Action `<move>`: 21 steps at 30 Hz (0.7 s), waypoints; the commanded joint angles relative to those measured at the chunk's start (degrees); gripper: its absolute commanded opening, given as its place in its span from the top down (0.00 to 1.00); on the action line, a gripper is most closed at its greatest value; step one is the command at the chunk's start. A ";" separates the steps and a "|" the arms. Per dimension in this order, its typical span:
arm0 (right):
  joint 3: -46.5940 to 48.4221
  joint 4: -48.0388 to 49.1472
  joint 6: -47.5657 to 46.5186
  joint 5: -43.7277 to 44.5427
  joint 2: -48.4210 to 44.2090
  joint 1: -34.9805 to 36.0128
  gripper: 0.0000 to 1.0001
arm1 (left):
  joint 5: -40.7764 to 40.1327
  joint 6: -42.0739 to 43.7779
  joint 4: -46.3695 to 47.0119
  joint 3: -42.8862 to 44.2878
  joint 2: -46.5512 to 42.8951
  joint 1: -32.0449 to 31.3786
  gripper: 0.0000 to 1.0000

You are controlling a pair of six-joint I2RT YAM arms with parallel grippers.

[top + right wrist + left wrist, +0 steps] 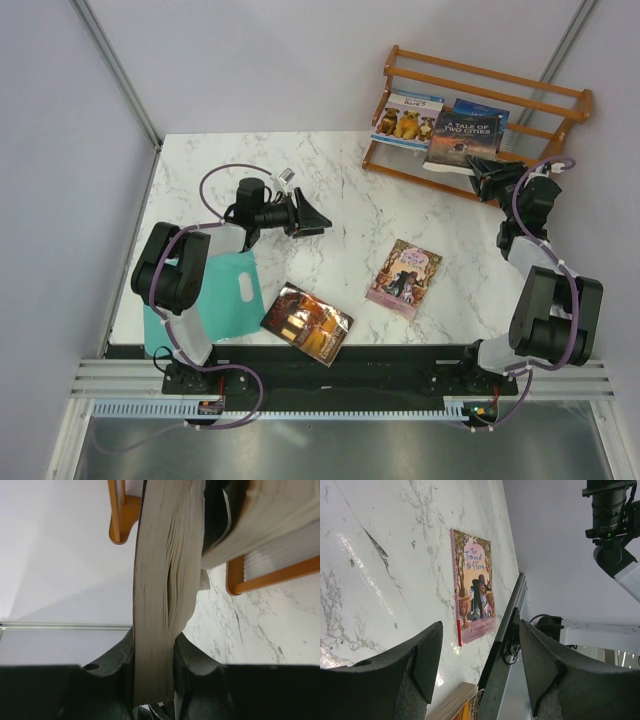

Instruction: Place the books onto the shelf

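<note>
From above, the shelf (490, 110) is seen at the far right corner of the bench (250, 160). A dog book (407, 118) is leaned on its left part, with a dark book (465, 133) just to the right of it. The dark book's lower right corner is clamped in the right claw (482, 170), whose jaws are narrowed onto it. In front of the shelf and well apart from it, a pink book (404, 277) is laid flat. A red-brown book (307, 323) is laid farther from the shelf, to the left, at the near edge. A teal sheet (225, 293) is seen left of that, partly covered by the left arm. The left claw (315, 220) is spread wide and empty, well left of the shelf.

In the left wrist view, nothing is seen between the fingers (395, 680). Beyond them the pink book is seen flat, and a corner of the red-brown book is caught at the bottom edge.

In the right wrist view, the dark book's page edge is pinched between the claw's fingers. Shelf rails are seen on both sides. A second book (270, 525) is propped on the right rail, just beside the gripped one; which book it is cannot be told.
</note>
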 commanded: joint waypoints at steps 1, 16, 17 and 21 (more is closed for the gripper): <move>9.39 9.33 2.78 -1.39 1.19 -0.65 1.00 | 0.44 1.47 1.42 0.27 -2.32 0.02 0.31; 21.69 10.74 6.04 -2.45 14.64 -2.67 1.00 | 0.18 1.82 1.15 0.09 -2.32 -0.06 0.31; 22.23 10.56 6.04 -2.45 15.95 -2.67 1.00 | 0.18 1.82 1.24 0.09 -2.32 -0.06 0.31; 24.34 10.30 5.17 -1.84 18.42 -2.85 1.00 | 0.27 1.91 1.15 0.00 -2.14 -0.06 0.31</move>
